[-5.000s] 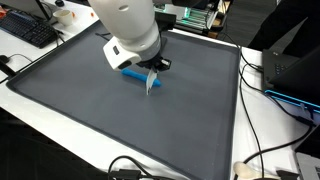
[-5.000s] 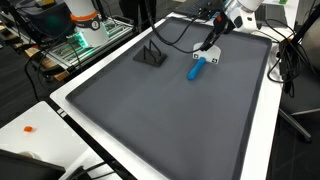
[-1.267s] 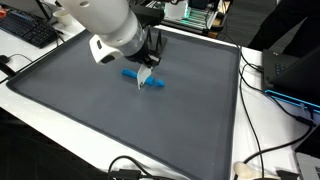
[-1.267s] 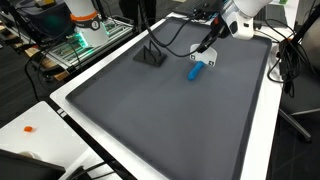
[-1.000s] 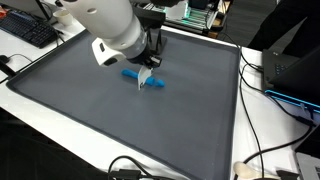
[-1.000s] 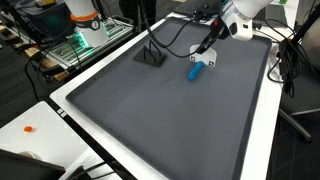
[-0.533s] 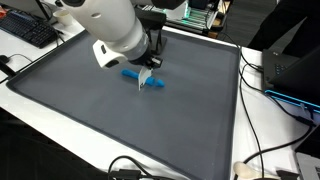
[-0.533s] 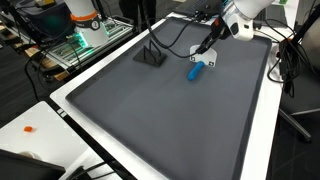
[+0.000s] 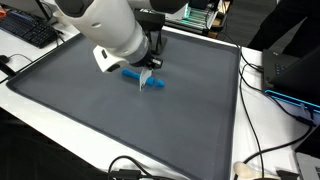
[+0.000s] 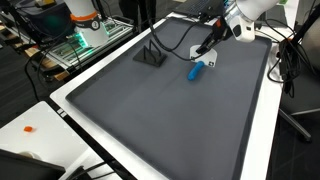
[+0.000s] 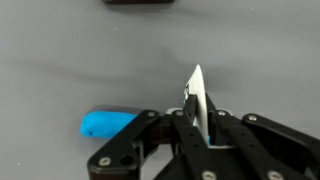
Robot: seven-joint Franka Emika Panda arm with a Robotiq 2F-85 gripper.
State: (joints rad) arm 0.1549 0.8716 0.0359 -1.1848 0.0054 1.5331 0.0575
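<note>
Wrist view: I'm pinching a thin white card (image 11: 196,92) in my almost-closed pincer (image 11: 197,120), blue roll (image 11: 110,124) at 8 o'clock. Edge-only grip: card could slip or twist out.

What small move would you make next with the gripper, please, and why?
Probably a short straight lift. The gripper is shut on a white slip that hangs low over the grey mat, across the blue cylinder; rising first should keep the slip from brushing the cylinder sideways.
</note>
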